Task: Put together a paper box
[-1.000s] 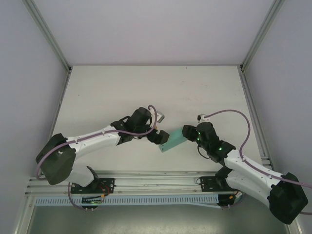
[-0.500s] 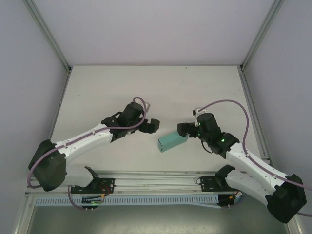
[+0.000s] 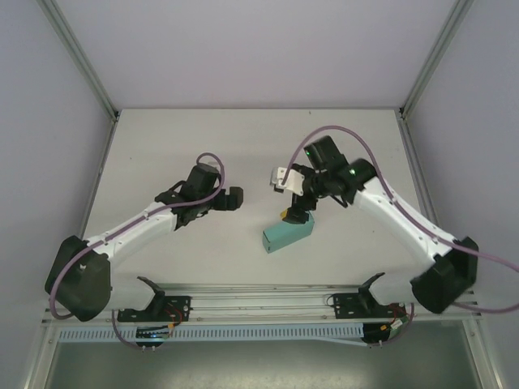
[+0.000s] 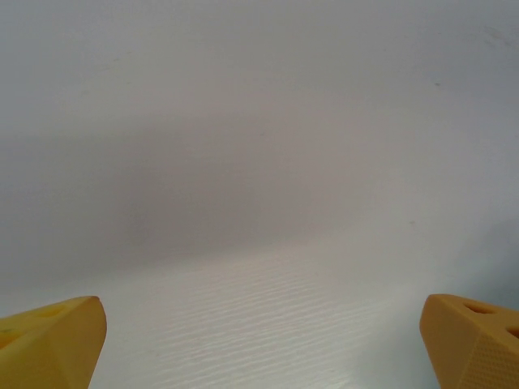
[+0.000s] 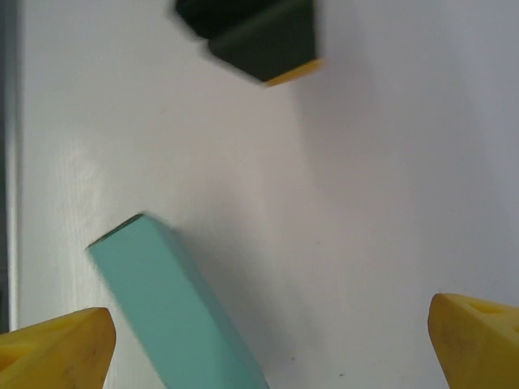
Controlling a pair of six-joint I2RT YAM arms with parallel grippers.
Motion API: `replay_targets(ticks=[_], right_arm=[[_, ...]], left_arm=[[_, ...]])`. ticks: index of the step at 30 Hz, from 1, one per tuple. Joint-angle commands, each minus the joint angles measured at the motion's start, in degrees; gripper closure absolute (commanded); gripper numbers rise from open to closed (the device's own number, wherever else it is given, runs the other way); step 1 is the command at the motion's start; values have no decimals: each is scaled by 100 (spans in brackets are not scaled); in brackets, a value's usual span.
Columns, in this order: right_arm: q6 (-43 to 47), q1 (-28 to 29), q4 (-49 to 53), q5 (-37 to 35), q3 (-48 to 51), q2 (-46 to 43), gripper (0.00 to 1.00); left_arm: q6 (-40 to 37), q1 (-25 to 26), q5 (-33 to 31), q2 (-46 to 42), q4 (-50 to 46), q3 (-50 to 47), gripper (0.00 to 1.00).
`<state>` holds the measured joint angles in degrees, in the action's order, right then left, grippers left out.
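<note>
The paper box (image 3: 288, 235) lies flat on the white surface (image 3: 162, 146), between my two arms and toward the near edge. Its long axis runs slantwise, with the near end pointing toward my left side and the far end toward my right gripper (image 3: 297, 208). That gripper is much the nearer one. It hangs over the far end of the box, angled down at it, with the jaws spread wide and nothing between them. In the right wrist view the box sits off-centre, close to the left-hand yellow fingertip (image 5: 57, 348) and well clear of the other. I judge that a grasp across the narrow width would need me to shift sideways and turn until the jaws square up to the long sides.

My left gripper (image 3: 229, 198) stands well apart from the box on its other side. It is also fully open and empty, with only bare surface ahead of it.

The box is thin teal card, matte and smooth, folded into a slim rectangular block with crisp edges. It looks closed, light and easy to crush or slide. The surface is pale with a faint grain.
</note>
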<state>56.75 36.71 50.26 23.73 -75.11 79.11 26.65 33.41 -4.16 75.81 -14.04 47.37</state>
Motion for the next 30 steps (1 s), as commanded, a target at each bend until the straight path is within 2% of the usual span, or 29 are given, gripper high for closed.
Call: replay_targets(ticks=[1, 3, 4, 6, 9, 14, 18, 22, 25, 28, 30], right_arm=[[1888, 287, 1874, 142, -770, 736, 1], [2264, 568, 2497, -534, -1238, 1270, 1], [2466, 680, 2600, -922, -1351, 1434, 1], [2392, 759, 2426, -1255, -1504, 1644, 1], [2364, 824, 2485, -1372, -1615, 1898, 1], [2069, 1008, 2183, -1752, -906, 1968, 2], [1844, 1057, 1708, -1881, -798, 2119, 4], [1703, 1150, 1038, -2233, -235, 2210, 6], [1638, 1137, 846, -2583, -250, 2401, 14], [1705, 1158, 832, -2518, -245, 2500, 21], [1703, 1157, 775, -2504, -232, 2525, 34]], left_arm=[[-9, -138, -335, -259, -338, -109, 1], [-35, -197, -468, -414, -407, -245, 2], [-51, -218, -503, -499, -406, -333, 2], [-3, -238, -596, -679, -441, -483, 2], [183, -247, -820, -908, -541, -701, 2], [266, -262, -959, -1009, -634, -827, 1], [128, -256, -1023, -866, -800, -665, 1], [112, -255, -1121, -821, -898, -555, 2], [30, -256, -1176, -917, -808, -637, 2], [-27, -256, -1321, -1003, -844, -633, 2], [-85, -256, -1332, -1058, -852, -642, 2]])
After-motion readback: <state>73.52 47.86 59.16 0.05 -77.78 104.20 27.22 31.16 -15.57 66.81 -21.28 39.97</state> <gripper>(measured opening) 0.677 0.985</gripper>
